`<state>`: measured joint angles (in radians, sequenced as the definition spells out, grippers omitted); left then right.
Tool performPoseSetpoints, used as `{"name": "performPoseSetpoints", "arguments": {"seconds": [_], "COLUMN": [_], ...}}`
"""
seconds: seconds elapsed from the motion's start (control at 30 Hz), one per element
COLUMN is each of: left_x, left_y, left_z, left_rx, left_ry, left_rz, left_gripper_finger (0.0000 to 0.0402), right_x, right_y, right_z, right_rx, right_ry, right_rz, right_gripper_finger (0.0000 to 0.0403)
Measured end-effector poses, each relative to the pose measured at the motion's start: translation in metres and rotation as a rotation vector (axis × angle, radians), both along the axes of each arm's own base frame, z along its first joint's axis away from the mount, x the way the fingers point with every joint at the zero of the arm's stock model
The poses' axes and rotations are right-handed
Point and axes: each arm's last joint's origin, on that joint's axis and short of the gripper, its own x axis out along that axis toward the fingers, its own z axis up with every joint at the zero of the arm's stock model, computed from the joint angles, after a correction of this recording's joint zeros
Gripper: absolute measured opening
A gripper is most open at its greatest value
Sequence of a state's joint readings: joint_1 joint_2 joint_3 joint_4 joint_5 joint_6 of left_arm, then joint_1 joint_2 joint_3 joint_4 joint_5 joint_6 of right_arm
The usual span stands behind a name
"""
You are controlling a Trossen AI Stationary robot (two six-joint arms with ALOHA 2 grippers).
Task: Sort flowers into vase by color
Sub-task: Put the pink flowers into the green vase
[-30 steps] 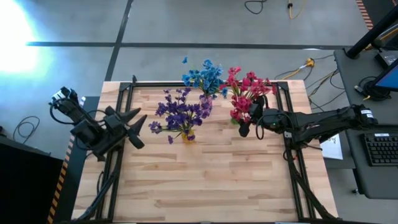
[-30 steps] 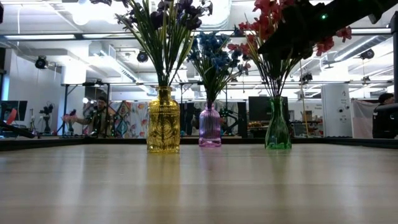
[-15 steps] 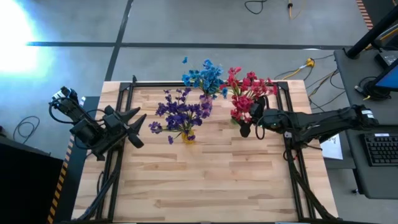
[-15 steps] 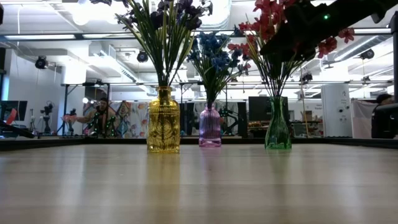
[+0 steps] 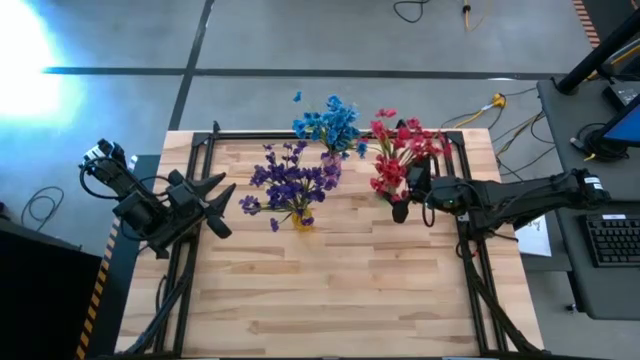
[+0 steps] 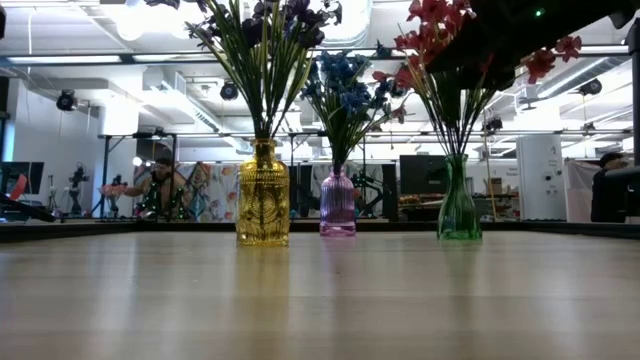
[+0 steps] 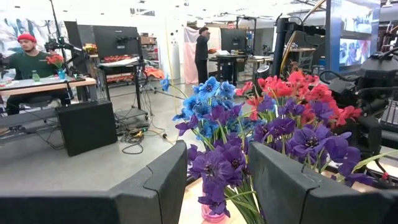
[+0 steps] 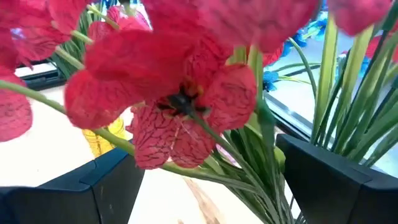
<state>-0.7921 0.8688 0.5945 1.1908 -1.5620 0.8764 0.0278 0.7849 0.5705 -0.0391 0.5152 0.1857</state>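
Three vases stand near the table's far edge. A yellow vase (image 6: 263, 195) holds purple flowers (image 5: 290, 180). A pink-purple vase (image 6: 337, 203) holds blue flowers (image 5: 328, 122). A green vase (image 6: 459, 212) holds red flowers (image 5: 400, 150). My right gripper (image 5: 408, 190) is open at the red bunch, coming from the table's right, with the green stems (image 8: 249, 155) between its fingers. My left gripper (image 5: 230, 207) waits open at the table's left edge, pointing level at the purple flowers (image 7: 217, 168), with nothing between its fingers. My right gripper stands open around the red flowers' stems, below the blooms and above the green vase. The stems (image 8: 273, 134) run close along one finger (image 8: 323, 180). Whether they touch it I cannot tell, as blooms and leaves cover that spot.
Black frame rails (image 5: 470, 260) run along the table's left and right sides. The near half of the wooden top (image 5: 330, 300) is bare. A person (image 6: 160, 185) shows in the room beyond the far edge. A desk with a keyboard (image 5: 612, 240) stands to the right.
My right gripper has shifted a little toward the table's right edge. The green vase with the red flowers has slid the same way along the table, away from the pink-purple vase, and stays upright. The other two vases have kept their places.
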Motion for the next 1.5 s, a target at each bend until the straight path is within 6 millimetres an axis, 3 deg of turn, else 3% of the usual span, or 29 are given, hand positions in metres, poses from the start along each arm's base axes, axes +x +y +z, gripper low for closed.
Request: {"name": "performPoseSetpoints", "arguments": {"seconds": [0.7, 1.5], "left_x": [0.000, 0.009], "left_y": [0.000, -0.009], "left_z": [0.000, -0.007], "left_rx": [0.005, 0.048], "left_ry": [0.006, 0.047], "left_rz": [0.000, 0.000], "left_gripper_finger": [0.0157, 0.0157], "right_x": [0.002, 0.018], "right_y": [0.003, 0.005], "right_z": [0.032, 0.009], "right_rx": [-0.040, 0.000], "right_ry": [-0.012, 0.108], "right_rz": [0.027, 0.050], "right_gripper_finger": [0.0343, 0.0350]}}
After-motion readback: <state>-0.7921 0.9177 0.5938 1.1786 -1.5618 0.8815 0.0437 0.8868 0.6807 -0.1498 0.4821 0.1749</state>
